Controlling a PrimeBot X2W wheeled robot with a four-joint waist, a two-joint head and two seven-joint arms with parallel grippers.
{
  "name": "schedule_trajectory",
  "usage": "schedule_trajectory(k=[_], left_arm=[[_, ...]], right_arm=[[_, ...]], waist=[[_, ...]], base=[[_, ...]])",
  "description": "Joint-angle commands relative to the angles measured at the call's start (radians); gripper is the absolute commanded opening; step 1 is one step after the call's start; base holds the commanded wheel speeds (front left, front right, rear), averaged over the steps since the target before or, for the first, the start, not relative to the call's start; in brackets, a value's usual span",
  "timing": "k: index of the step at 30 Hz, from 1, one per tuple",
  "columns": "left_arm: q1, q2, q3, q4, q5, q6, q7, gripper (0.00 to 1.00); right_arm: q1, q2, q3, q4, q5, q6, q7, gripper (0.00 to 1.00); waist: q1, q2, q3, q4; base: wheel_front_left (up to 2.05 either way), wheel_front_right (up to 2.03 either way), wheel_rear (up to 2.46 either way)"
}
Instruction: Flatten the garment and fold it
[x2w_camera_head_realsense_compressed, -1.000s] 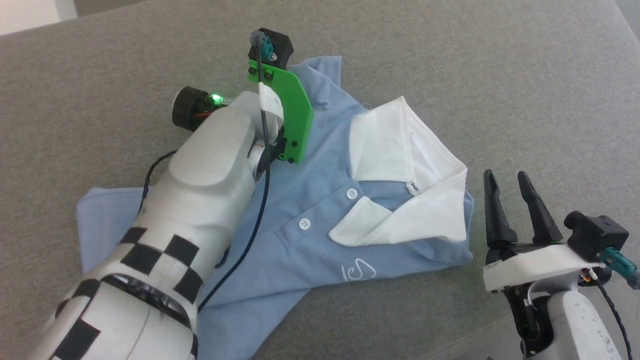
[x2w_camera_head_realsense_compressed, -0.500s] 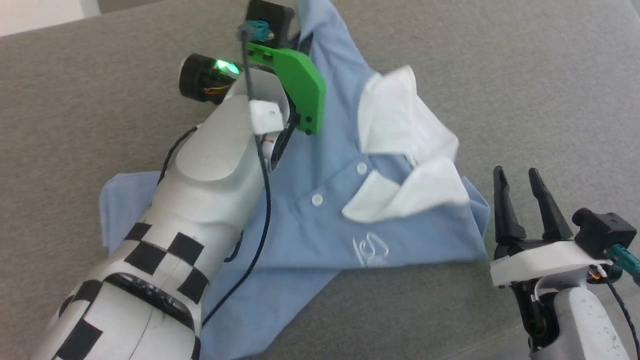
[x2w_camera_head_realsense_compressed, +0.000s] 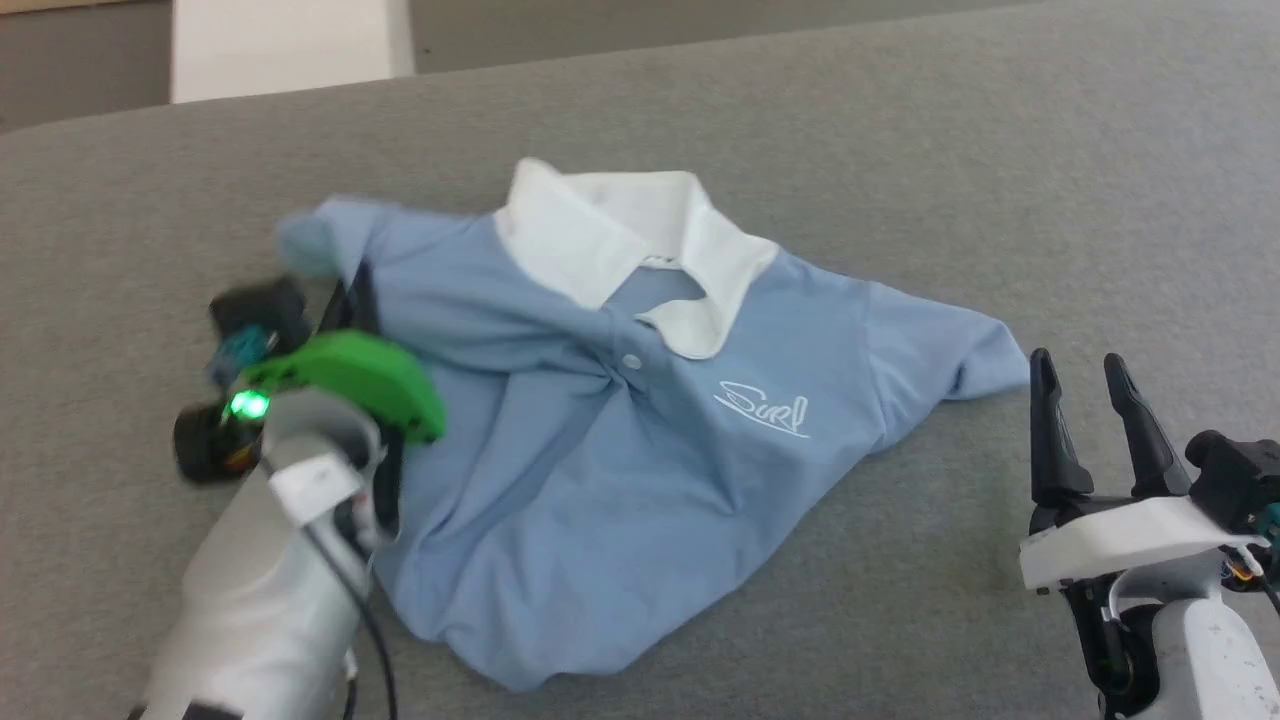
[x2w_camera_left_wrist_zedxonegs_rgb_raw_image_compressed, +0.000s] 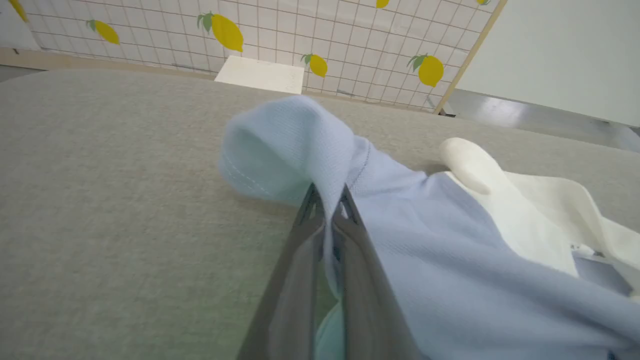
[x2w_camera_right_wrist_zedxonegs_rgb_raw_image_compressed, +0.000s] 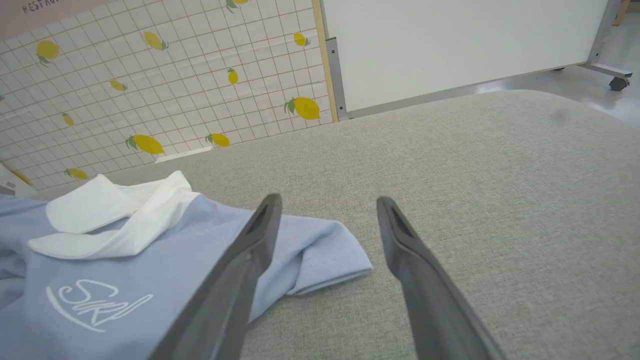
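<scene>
The garment (x2w_camera_head_realsense_compressed: 600, 430) is lying face up on the grey surface (x2w_camera_head_realsense_compressed: 950, 150), opened out but bunching up below its white collar (x2w_camera_head_realsense_compressed: 620, 235), so flattening's looking half done and folding isn't starting yet. The left gripper (x2w_camera_left_wrist_zedxonegs_rgb_raw_image_compressed: 327, 197) is pinching the sleeve (x2w_camera_left_wrist_zedxonegs_rgb_raw_image_compressed: 280, 145) left of the collar, clamped tight; the right gripper (x2w_camera_head_realsense_compressed: 1078, 368) is hovering wide open, empty, right of the collar.
</scene>
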Motion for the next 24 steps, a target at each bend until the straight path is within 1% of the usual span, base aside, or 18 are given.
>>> schedule_trajectory(k=[1,6,8,9,10,14,18,20,21,24], left_arm=[[0.059,0.025,0.018,-0.030,-0.018,0.019,0.003,0.00],[0.225,0.081,0.059,-0.126,-0.064,0.076,0.045,0.00],[0.272,0.094,0.067,-0.160,-0.080,0.084,0.058,0.00],[0.291,0.098,0.070,-0.178,-0.088,0.081,0.062,0.55],[0.304,0.100,0.071,-0.191,-0.092,0.076,0.062,1.00],[0.339,0.107,0.074,-0.240,-0.087,0.063,0.033,1.00],[0.357,0.102,0.094,-0.291,-0.031,0.065,-0.007,1.00],[0.366,0.092,0.122,-0.335,0.018,0.063,-0.013,1.00],[0.371,0.083,0.149,-0.376,0.062,0.060,-0.013,1.00],[0.408,0.041,0.209,-0.471,0.168,0.035,-0.014,1.00]], right_arm=[[0.015,0.000,-0.001,-0.012,-0.008,-0.002,0.011,1.00],[0.034,0.000,0.000,-0.039,-0.017,-0.002,0.049,1.00],[0.039,0.000,0.000,-0.048,-0.024,-0.002,0.069,1.00],[0.041,0.000,0.001,-0.053,-0.029,-0.002,0.081,1.00],[0.041,0.000,0.003,-0.056,-0.032,-0.002,0.091,1.00],[0.014,0.000,0.009,-0.061,-0.053,-0.002,0.153,1.00],[-0.050,0.000,-0.002,-0.037,-0.088,-0.002,0.245,1.00],[-0.092,0.000,-0.010,-0.013,-0.104,-0.002,0.295,1.00],[-0.116,0.000,-0.020,0.004,-0.114,-0.002,0.324,1.00],[-0.178,0.000,-0.043,0.068,-0.119,-0.002,0.412,1.00]], waist=[[0.0000,0.0000,-0.070,0.084],[0.0000,0.0000,-0.093,0.116],[0.0000,0.0000,-0.099,0.126],[0.0000,0.0000,-0.101,0.129],[0.0000,0.0000,-0.102,0.131],[0.0000,0.0000,-0.106,0.136],[0.0000,0.0000,-0.101,0.151],[0.0000,0.0000,-0.094,0.161],[0.0000,0.0000,-0.089,0.167],[0.0000,0.0000,-0.075,0.184]], base=[[0.00,0.00,0.00],[0.00,0.00,0.00],[0.00,0.00,0.00],[0.00,0.00,0.00],[0.00,0.00,0.00],[0.00,0.00,0.00],[0.00,0.00,0.00],[0.00,0.00,0.00],[0.00,0.00,0.00],[0.00,0.00,0.00]])
